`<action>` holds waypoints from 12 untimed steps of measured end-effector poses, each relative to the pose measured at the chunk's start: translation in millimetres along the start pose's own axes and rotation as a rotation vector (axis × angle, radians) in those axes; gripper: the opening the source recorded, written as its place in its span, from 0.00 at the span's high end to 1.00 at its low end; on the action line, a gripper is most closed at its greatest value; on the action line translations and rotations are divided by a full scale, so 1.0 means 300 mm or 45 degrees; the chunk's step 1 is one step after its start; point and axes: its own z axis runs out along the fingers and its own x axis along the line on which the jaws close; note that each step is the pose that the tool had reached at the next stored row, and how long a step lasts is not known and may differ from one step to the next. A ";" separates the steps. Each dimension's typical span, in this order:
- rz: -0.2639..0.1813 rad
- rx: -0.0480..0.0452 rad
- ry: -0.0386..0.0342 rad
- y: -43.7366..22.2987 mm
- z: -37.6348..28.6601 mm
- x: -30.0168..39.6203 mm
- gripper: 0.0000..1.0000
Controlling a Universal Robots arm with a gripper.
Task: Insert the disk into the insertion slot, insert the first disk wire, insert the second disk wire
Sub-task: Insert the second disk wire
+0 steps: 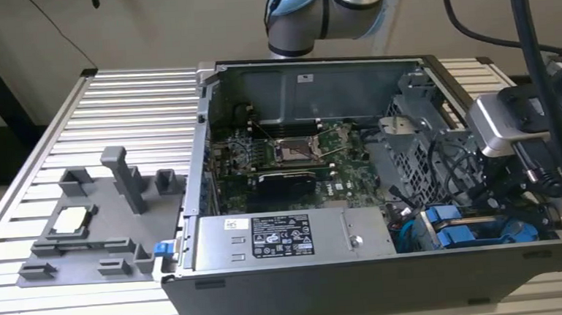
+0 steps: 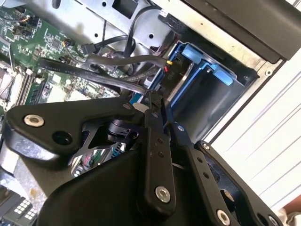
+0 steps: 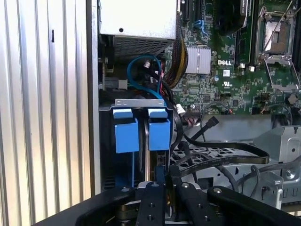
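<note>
The disk (image 1: 486, 231) sits in the drive bay at the lower right of the exterior view, inside the open computer case (image 1: 367, 284), its blue carrier beside a second blue carrier front (image 3: 126, 131). The hand (image 3: 165, 181) hovers over black cables (image 3: 221, 157), fingers closed on something thin.

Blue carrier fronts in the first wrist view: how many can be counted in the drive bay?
2. One blue carrier front sits nearer the case's outer wall; the other is beside it, toward the motherboard. Both stand under the metal bracket. More may be hidden below.
</note>
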 end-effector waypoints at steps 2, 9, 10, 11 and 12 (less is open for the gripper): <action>0.007 0.002 -0.0010 0.000 0.004 0.001 0.84; 0.013 0.003 -0.0019 -0.002 0.011 0.003 0.84; 0.014 0.003 -0.0034 -0.002 0.012 0.003 0.84; 0.014 0.003 -0.0051 -0.003 0.013 0.003 0.84; 0.015 0.003 -0.0064 -0.003 0.014 0.003 0.84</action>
